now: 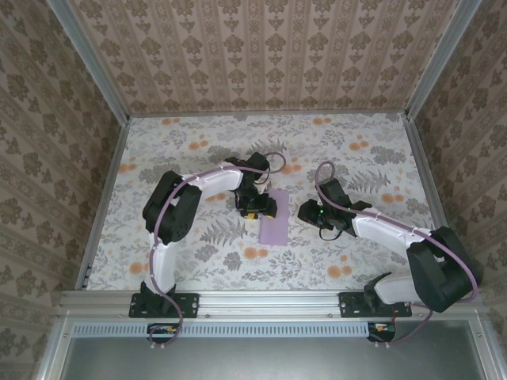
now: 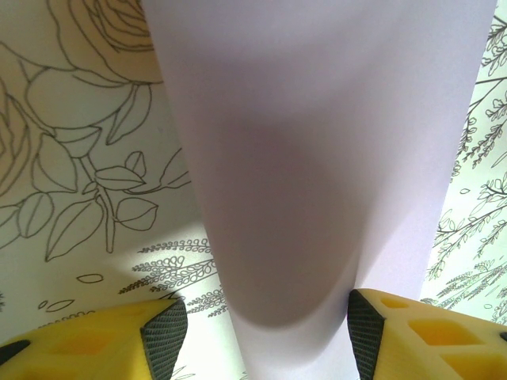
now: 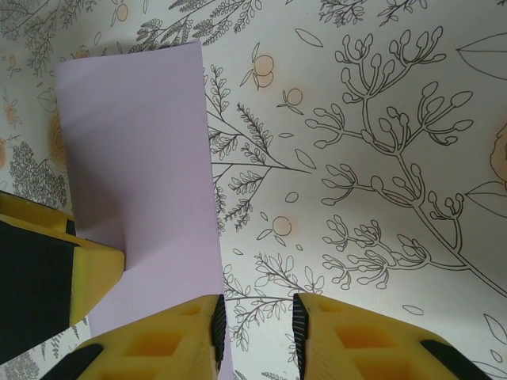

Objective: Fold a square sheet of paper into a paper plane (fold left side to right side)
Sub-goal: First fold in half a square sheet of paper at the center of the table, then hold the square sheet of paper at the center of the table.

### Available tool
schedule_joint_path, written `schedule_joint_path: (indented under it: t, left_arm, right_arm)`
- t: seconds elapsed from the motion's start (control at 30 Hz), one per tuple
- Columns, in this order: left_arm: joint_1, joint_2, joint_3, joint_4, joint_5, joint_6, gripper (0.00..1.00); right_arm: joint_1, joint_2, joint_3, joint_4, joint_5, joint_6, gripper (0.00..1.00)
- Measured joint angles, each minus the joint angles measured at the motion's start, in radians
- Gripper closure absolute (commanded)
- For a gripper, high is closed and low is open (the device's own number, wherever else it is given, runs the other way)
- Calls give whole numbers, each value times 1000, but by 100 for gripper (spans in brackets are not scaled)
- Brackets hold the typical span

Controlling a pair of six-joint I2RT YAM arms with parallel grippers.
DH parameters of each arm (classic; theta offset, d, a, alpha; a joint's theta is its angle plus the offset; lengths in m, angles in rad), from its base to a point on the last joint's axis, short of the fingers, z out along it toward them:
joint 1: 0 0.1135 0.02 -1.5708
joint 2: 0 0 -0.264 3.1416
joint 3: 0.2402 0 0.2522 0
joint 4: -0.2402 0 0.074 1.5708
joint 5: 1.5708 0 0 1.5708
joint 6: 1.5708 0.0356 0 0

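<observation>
the left gripper (image 2: 268,328), fingers spread astride the folded lilac paper (image 3: 135,158), is likely pinning it, while the right gripper (image 3: 259,317), fingers nearly together and empty, is hovering beside its edge.

The left hand (image 2: 257,332) is spread wide, the right hand (image 3: 255,321) narrowly parted, both low.

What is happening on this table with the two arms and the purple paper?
Two robot arms are working on a lilac paper, which lies on the flowered table as a folded rectangle, not yet a dart. The left pincer stands open over it, the paper running between its fingers. The right pincer sits just beside the paper's right edge, jaws narrowly apart, holding nothing.
</observation>
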Motion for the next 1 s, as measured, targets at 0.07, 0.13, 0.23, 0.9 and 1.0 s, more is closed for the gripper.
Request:
schedule_joint_path:
  t: [0.07, 0.13, 0.23, 0.9, 1.0]
  left_arm:
    - [0, 0, 0, 0, 0, 0, 38]
    - [0, 0, 0, 0, 0, 0, 38]
    - [0, 0, 0, 1, 0, -4, 38]
    - [0, 0, 0, 3, 1, -15, 38]
    - [0, 0, 0, 3, 2, -15, 38]
  right_arm:
    - [1, 2, 0, 0, 0, 0, 69]
    - [2, 6, 1, 0, 0, 0, 69]
    - [4, 6, 2, -1, 0, 0, 69]
    - [5, 6, 20, -3, 1, -1, 69]
    - [5, 6, 21, -3, 1, -1, 69]
